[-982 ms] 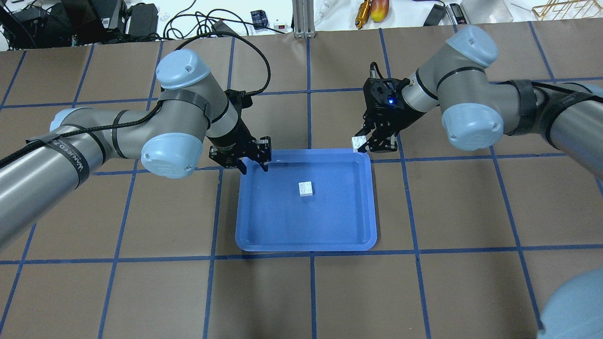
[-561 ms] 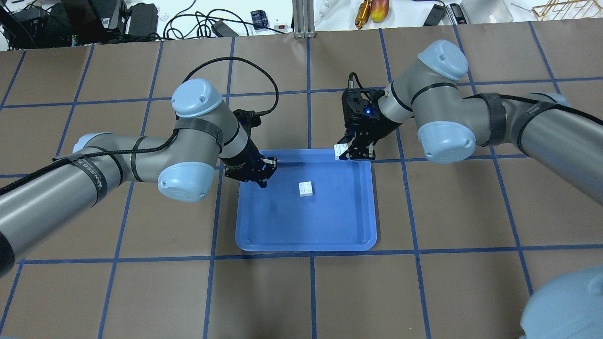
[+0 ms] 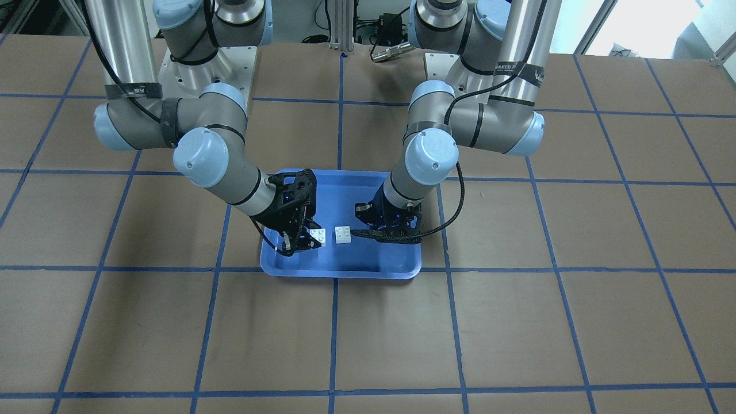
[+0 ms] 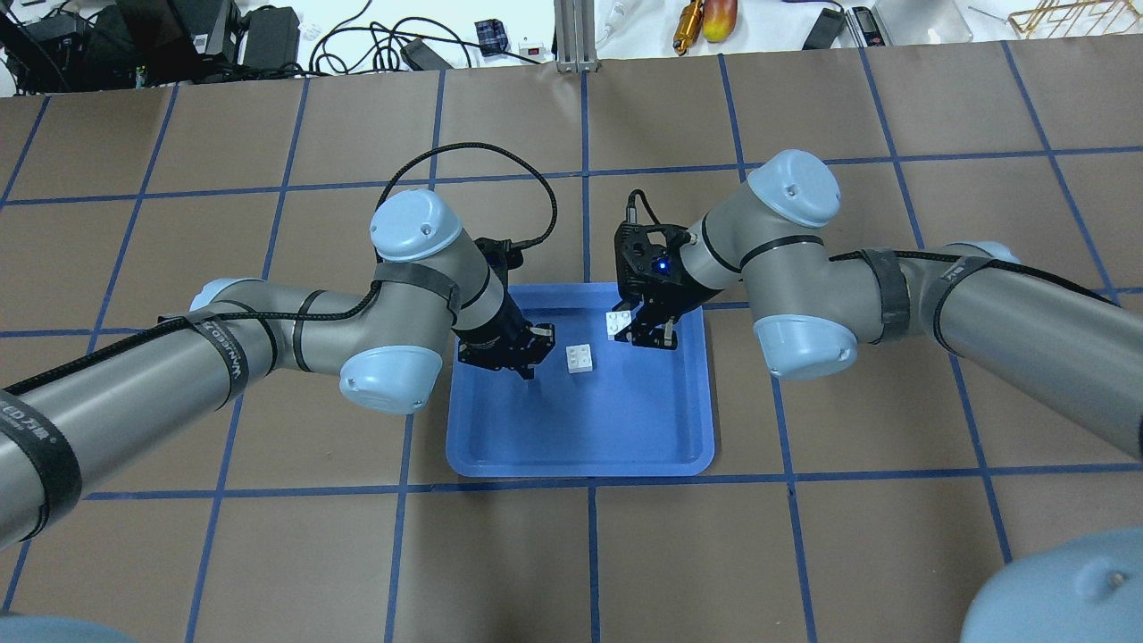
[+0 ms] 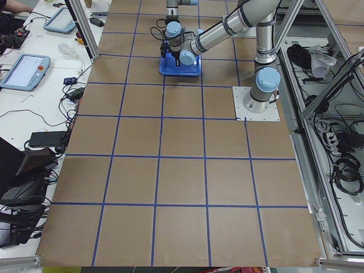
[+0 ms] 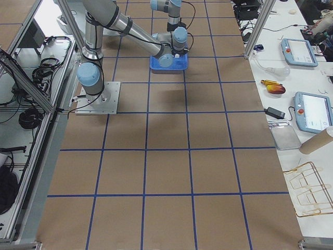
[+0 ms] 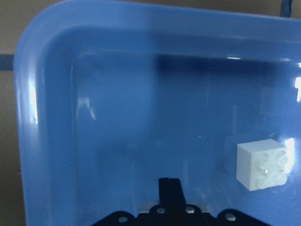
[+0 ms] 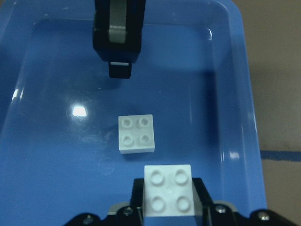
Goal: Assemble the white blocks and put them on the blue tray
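Right gripper [image 8: 168, 193]: clamped on the held white block [image 8: 168, 181], a 2x2 piece with studs up and 1 finger on each side. It sits over the blue tray [image 4: 580, 438], in the half far from the robot and right of tray centre in the overhead view. Can't tell if its underside touches the tray floor.

Loose white block [image 4: 581, 357]: also 2x2, studs up, flat on the tray floor, about mid-width in the far half. It lies between the 2 grippers. The held white block is just beside it on the robot's right, not touching. A strip of blue shows between them in the right wrist view. The 2 blocks are not stacked. Their edges are roughly parallel, with the loose one turned slightly.

Left gripper [image 4: 527, 368]: fingers together, nothing between them. The left wrist view shows 1 narrow black tip at bottom centre with no gap. The gripper points down into the tray on the robot's left of the loose white block, near it but apart. From that wrist camera the block is off to the right of the tip, clear of the fingers' line. The tip looks close to the tray floor, but contact is not visible.

The tray lies flat on the brown table [image 4: 268, 536], which is marked with a blue tape grid. Its long side runs left to right. In the side views both arms meet over the tray, too small for detail.
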Controlling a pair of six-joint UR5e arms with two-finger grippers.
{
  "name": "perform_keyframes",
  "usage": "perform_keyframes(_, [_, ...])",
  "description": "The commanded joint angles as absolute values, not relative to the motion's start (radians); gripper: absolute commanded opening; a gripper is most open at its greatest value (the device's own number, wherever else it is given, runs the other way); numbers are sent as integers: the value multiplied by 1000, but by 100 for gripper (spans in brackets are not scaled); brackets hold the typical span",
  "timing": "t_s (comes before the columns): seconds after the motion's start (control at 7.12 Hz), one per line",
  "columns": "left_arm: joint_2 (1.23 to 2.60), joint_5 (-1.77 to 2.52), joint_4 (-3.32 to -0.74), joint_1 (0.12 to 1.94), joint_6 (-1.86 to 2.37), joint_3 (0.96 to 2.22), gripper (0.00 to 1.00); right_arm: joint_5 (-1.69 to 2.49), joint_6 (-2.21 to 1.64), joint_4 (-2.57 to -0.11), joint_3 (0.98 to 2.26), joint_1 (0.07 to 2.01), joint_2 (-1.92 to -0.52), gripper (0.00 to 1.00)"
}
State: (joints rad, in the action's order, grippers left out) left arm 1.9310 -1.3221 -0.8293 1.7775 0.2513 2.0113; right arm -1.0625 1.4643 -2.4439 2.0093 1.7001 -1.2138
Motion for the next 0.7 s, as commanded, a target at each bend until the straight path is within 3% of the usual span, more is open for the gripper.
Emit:
perform_keyframes(0.0, [1942,-1302,-828,1782,272,2014,0,-1068,1434,-2468,2014,1721,-1194,0])
perform_keyframes(0.56, [1950,-1304,-824,1790,287,2011,0,-1069,1433,-2479,2034,1723,-1193,0])
